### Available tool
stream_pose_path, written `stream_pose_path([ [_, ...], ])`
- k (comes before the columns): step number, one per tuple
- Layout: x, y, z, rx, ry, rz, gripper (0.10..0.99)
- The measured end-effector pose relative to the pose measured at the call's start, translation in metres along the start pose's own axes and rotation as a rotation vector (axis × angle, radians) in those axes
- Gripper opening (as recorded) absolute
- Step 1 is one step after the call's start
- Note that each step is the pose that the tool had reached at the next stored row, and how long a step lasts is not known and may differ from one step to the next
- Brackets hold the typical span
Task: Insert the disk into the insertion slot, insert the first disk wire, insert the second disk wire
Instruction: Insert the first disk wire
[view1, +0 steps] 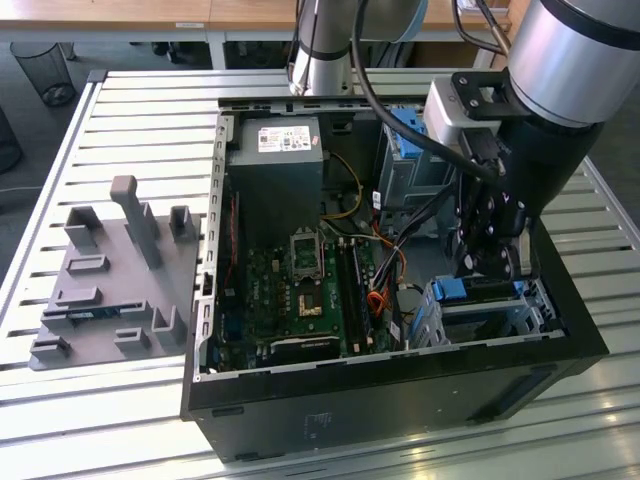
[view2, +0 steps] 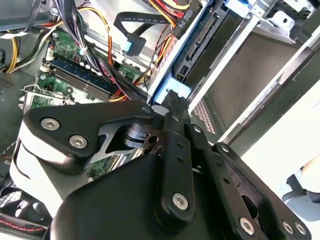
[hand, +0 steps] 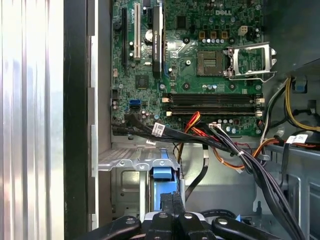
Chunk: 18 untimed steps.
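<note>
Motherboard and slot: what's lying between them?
A tangle of black and orange cables lies between the motherboard and the slot, clear in the exterior view.

end effector hides much of the disk, apparently.

We count: one computer case, one motherboard, one power supply. Two drive cages, low and tall. One disk. One arm, one pincer. One grey fixture plate on the tabletop. One wire bin.
</note>
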<state>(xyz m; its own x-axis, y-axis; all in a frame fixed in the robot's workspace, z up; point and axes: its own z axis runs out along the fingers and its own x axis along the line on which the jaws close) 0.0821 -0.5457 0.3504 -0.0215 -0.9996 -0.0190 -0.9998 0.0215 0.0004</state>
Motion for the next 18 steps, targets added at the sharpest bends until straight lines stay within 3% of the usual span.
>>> stream_pose_path([
  [5,-0.0003,0.0,-0.0099,0.0,0.0001,0.0,0.106],
  [8,-0.0003,-0.001,-0.0111,0.0,-0.0009,0.0,0.106],
  [14,-0.0011,-0.0161,-0.0111,0.0,-0.0056,0.0,0.106],
  [18,-0.0014,-0.0191,-0.0133,0.0,-0.0067,0.0,0.106],
])
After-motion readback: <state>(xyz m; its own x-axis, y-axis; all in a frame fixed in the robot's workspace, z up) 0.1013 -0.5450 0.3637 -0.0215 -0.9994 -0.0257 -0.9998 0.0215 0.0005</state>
